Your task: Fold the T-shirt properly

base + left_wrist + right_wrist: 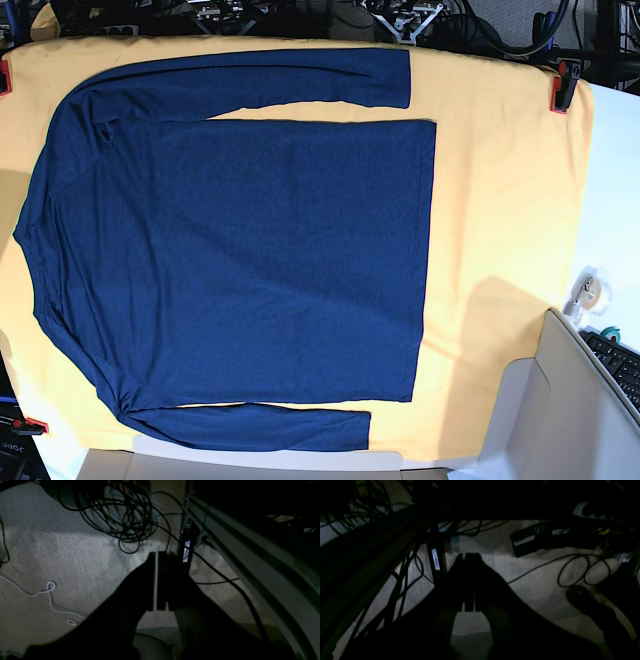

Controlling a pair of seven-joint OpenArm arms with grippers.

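Observation:
The T-shirt, dark navy with long sleeves, lies spread flat on the yellow-orange cloth in the base view. Its collar is at the left and its hem at the right. One sleeve runs along the far edge, the other along the near edge. Both grippers show at the far edge of the base view. In the left wrist view my left gripper hangs over carpet, shut, with nothing between its fingers. My right gripper is likewise shut and empty, down beside the table frame.
Red clamps pin the cloth's corners. A keyboard and a grey cardboard box sit at the near right. Below, coiled black cables, a metal frame rail and a power brick lie around the grippers.

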